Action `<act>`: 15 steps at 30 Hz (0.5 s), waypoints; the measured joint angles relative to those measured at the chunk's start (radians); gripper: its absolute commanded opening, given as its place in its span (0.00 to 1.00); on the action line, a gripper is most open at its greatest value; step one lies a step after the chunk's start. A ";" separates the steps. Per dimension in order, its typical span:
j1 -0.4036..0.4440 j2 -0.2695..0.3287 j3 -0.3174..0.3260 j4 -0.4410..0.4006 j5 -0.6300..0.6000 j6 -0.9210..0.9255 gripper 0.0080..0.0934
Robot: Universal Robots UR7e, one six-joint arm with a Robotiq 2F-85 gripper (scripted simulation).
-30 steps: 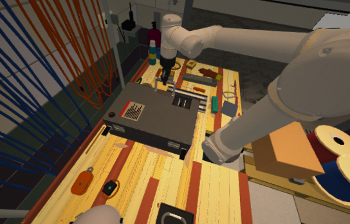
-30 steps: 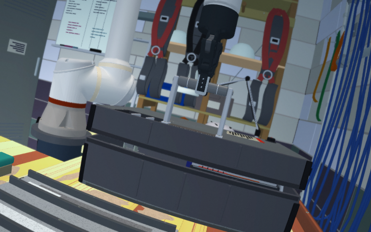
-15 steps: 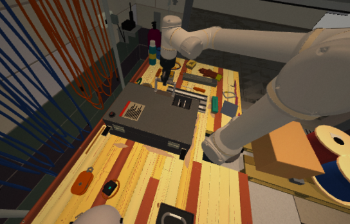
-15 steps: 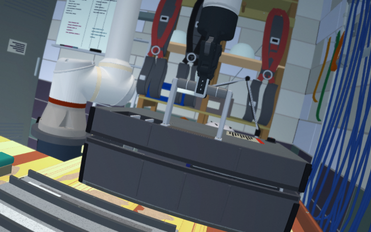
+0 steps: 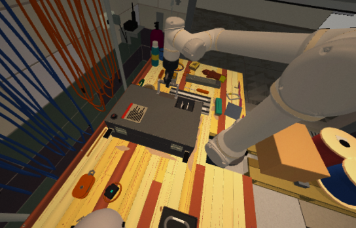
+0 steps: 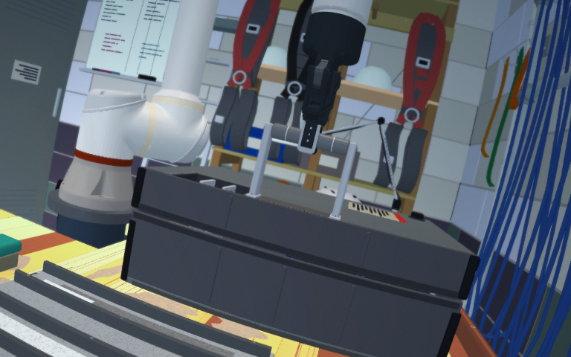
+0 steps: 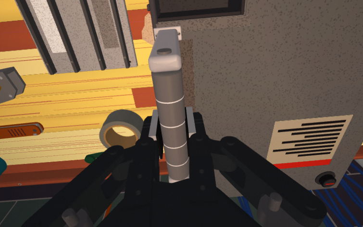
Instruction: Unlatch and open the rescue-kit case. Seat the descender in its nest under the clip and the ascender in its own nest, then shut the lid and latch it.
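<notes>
My gripper [image 6: 310, 140] [image 7: 172, 132] [image 5: 168, 80] comes down from above at the far edge of the dark rescue-kit case [image 5: 154, 118] [image 6: 297, 261] and is closed around the grey bar of the lid handle [image 6: 308, 138] [image 7: 170, 112]. The handle stands up from the lid on two light posts. The lid [image 7: 276, 70] lies down flat on the case body. An orange device [image 5: 83, 186] and a small black device with an orange ring [image 5: 112, 191] lie on the bench in front of the case. The inside of the case is hidden.
A ribbed grey tray [image 5: 194, 98] [image 6: 81, 309] lies beside the case, with a teal block [image 5: 218, 106] and a grey pad [image 5: 233, 110] past it. A tape roll [image 7: 120, 132] sits near the handle. Blue and orange ropes [image 5: 41, 65] hang along the bench's left side.
</notes>
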 measured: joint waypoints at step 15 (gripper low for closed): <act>-0.002 0.003 0.004 -0.007 0.000 -0.002 0.00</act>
